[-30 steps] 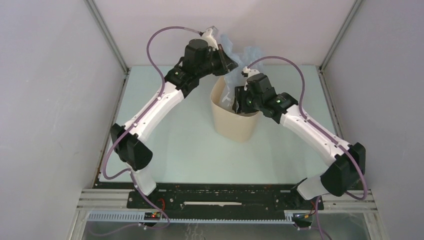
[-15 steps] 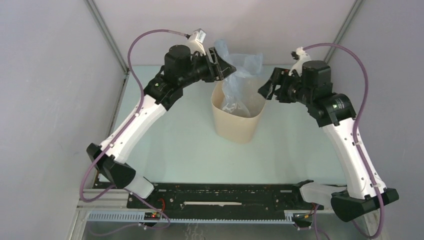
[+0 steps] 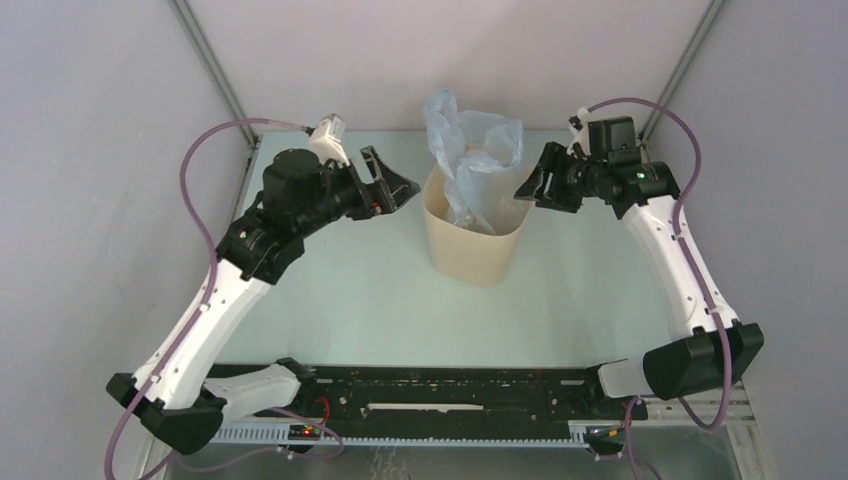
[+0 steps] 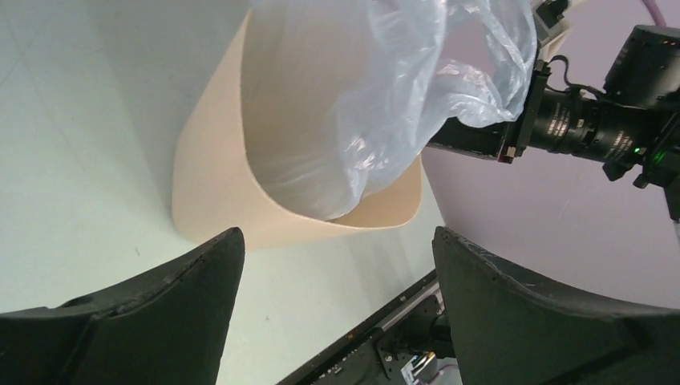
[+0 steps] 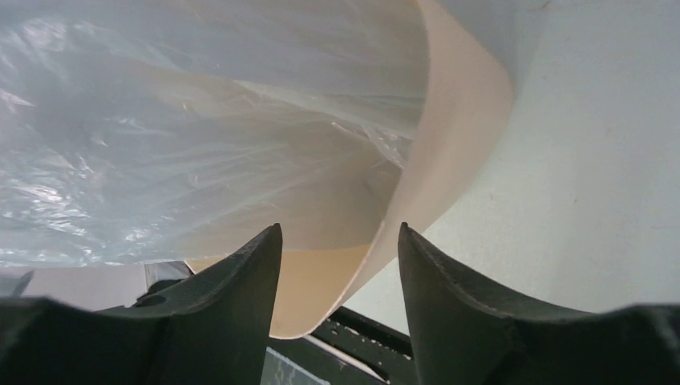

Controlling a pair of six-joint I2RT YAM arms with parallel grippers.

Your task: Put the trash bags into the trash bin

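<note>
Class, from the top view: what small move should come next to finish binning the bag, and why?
Probably swing the right claw over the trash bin and press the trash bag down. Much of the bag stands above the rim, while the right claw and left claw sit open beside the bin, holding nothing.

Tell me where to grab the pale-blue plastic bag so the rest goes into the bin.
I'd pinch the bunched top of the plastic bag that stands above the rim of the trash bin, coming from the right side with the open right pincer. That part sticks up free of the walls in narrow folds; the rest hangs inside.
</note>
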